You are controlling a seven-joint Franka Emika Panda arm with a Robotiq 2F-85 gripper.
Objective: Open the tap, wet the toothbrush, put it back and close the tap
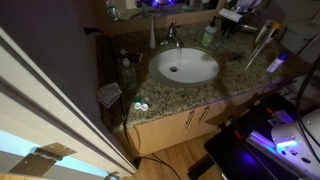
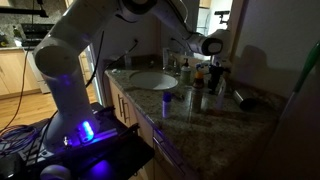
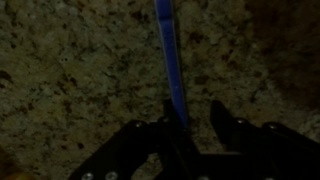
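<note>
In the wrist view a blue toothbrush [image 3: 170,50] lies along the speckled granite counter. Its near end runs between my fingers, close against the left finger. My gripper [image 3: 196,108] is open, with a clear gap from the brush to the right finger. In an exterior view the gripper [image 2: 212,89] hangs over the counter beyond the white oval basin [image 2: 135,80]. The small chrome tap [image 1: 172,36] stands behind the basin [image 1: 156,60]. I see no water running from it. I cannot pick out the toothbrush for sure in the exterior views.
A slim white bottle [image 1: 153,35] stands beside the tap and a green bottle [image 1: 209,37] on its other side. Several small bottles and items [image 2: 205,78] crowd the counter under the gripper. A wall or door edge [image 2: 295,90] stands close by.
</note>
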